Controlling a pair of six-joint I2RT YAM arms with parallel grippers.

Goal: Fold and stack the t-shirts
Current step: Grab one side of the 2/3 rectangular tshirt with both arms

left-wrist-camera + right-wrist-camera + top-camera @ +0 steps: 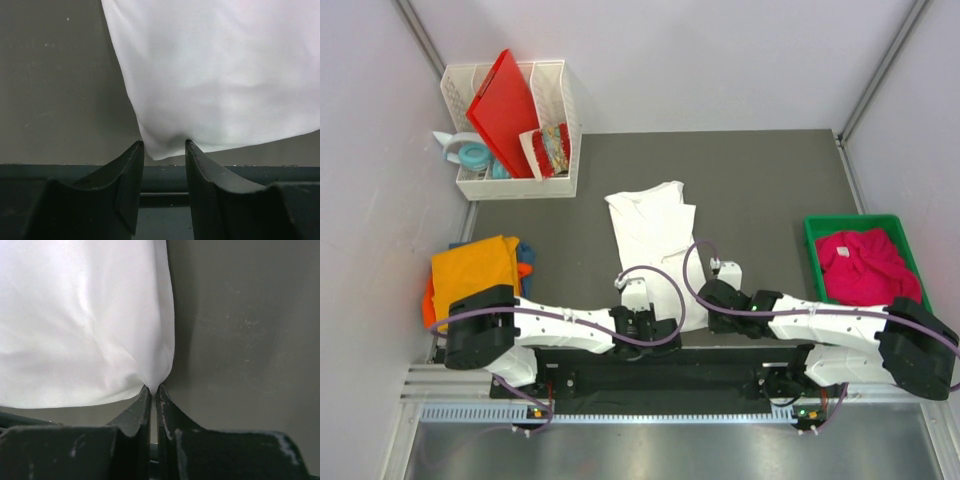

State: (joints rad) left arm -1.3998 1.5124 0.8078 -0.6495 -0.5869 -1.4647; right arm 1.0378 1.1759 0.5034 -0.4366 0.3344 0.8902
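The white short-sleeved cloth t-shirt lies part-folded lengthwise in the middle of the dark grey worktop, its hem toward the near edge. It looks light, limp and quick to wrinkle, so the two hem corners are the sensible holds. The right gripper is pinched tight on the hem's right corner. The left gripper stands narrowly apart, the left corner between its fingers, not yet clamped. From above, the arms cover the hem. At the left edge, a blue shirt is mostly buried under an orange shirt.
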